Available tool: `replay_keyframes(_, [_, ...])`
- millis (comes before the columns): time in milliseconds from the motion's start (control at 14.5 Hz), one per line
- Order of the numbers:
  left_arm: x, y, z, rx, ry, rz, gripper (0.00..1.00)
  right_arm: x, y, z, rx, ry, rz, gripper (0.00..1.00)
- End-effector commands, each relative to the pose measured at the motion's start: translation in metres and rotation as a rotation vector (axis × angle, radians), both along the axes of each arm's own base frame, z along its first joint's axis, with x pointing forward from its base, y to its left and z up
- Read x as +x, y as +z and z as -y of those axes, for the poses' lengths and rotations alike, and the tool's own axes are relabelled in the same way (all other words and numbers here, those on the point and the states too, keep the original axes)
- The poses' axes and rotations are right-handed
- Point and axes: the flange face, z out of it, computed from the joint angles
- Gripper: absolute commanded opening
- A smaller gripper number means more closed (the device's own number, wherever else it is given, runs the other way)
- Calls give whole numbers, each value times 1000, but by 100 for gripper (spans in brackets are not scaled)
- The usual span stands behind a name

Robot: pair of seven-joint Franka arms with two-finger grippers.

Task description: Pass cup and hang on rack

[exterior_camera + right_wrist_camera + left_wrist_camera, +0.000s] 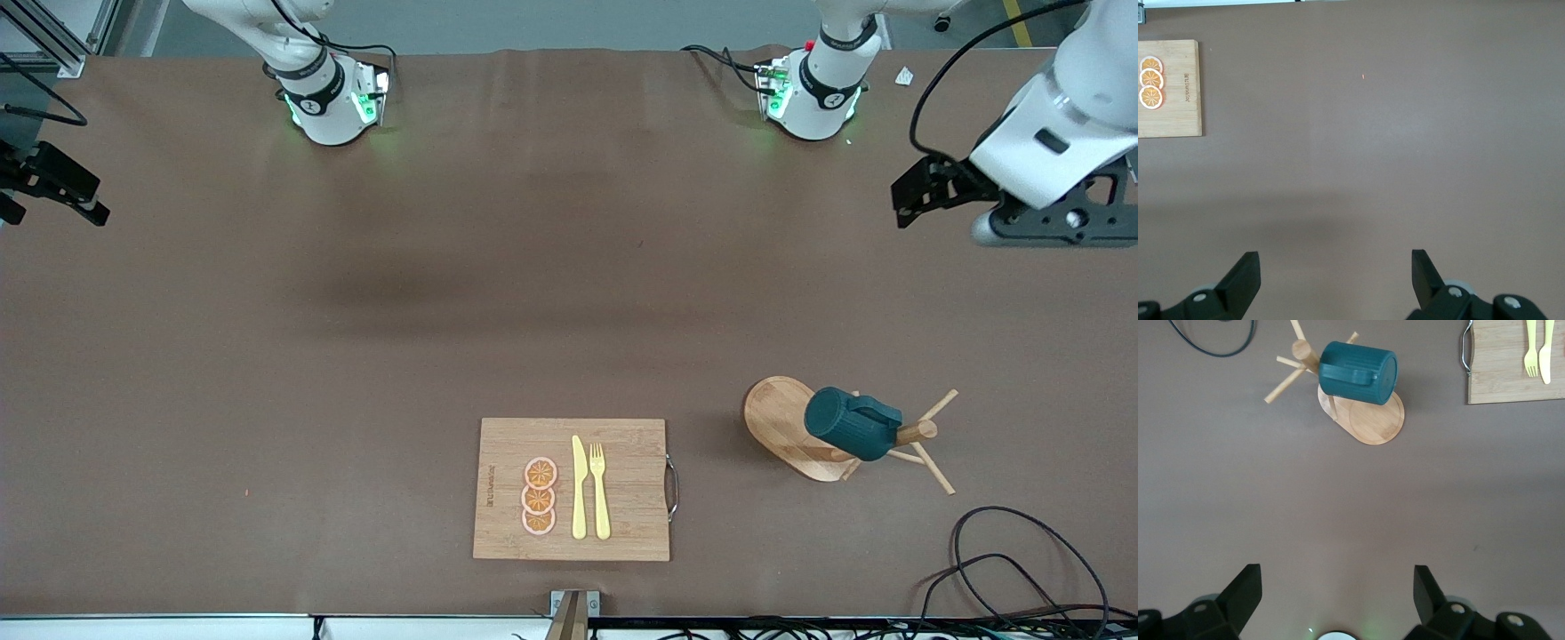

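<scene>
the cup (851, 424) is seen already hung on the rack (787, 425), at about seven o'clock in the front view from the wide-open, empty left gripper (925, 190), the nearer one; the right gripper (53, 188) is parked wide open and empty.

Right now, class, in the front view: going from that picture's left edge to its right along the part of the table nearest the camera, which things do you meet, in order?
Orange slices → knife → fork, all on the cutting board → rack → cup hanging on it.

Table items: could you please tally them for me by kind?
Cup: 1, on the rack
Rack: 1
Cutting board: 1
Orange slices: 3
Knife: 1
Fork: 1
Total: 8
</scene>
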Motion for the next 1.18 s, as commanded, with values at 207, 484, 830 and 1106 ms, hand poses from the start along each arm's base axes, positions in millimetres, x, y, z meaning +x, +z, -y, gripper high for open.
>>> replay_keyframes(207, [-46, -13, -10, 12, -16, 16, 100, -2, 2, -5, -5, 7, 10, 100])
replay_keyframes(484, [-55, -16, -14, -17, -7, 6, 100, -2, 2, -4, -5, 6, 10, 100])
replay_keyframes(830, [-53, -17, -22, -21, 8, 7, 100, 1, -4, -1, -5, -1, 17, 100])
replay_keyframes(1106, [-52, -17, -26, -21, 16, 4, 100, 1, -7, 3, -5, -8, 13, 100])
